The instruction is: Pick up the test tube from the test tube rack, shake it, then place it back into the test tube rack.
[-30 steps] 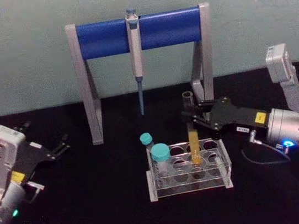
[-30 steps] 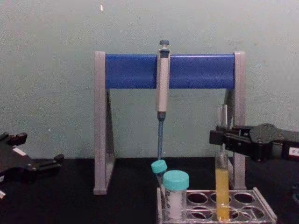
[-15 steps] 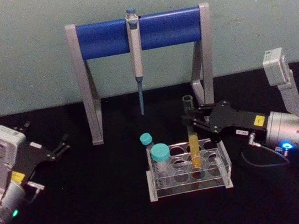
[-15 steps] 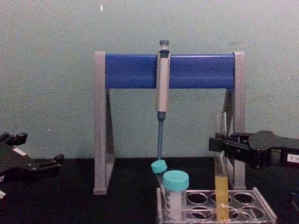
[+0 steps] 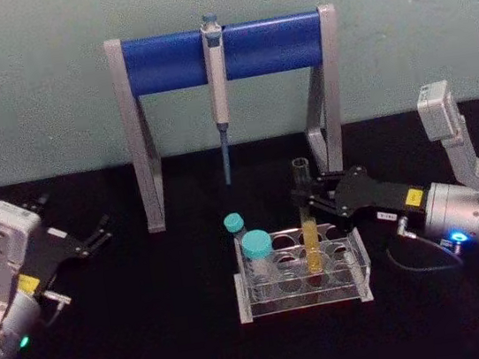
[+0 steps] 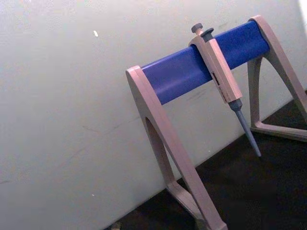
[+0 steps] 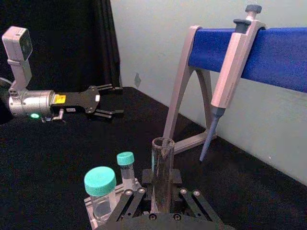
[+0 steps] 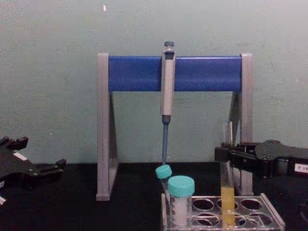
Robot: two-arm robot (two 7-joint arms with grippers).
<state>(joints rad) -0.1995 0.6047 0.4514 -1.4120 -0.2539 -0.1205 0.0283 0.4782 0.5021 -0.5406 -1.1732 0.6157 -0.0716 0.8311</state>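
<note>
Above the rack (image 5: 301, 267), the right gripper (image 5: 306, 194) had come lower than a second before, its fingers closed on the upper part of the tube (image 5: 307, 223). The tube stood deeper in a rear hole of the rack, so the returning step seemed almost finished. Its lower part held yellow-orange liquid. Two teal-capped vials (image 5: 257, 253) stood at the rack's left end. Far left of the rack, the left gripper (image 5: 96, 235) rested open on the table (image 5: 154, 334).
</note>
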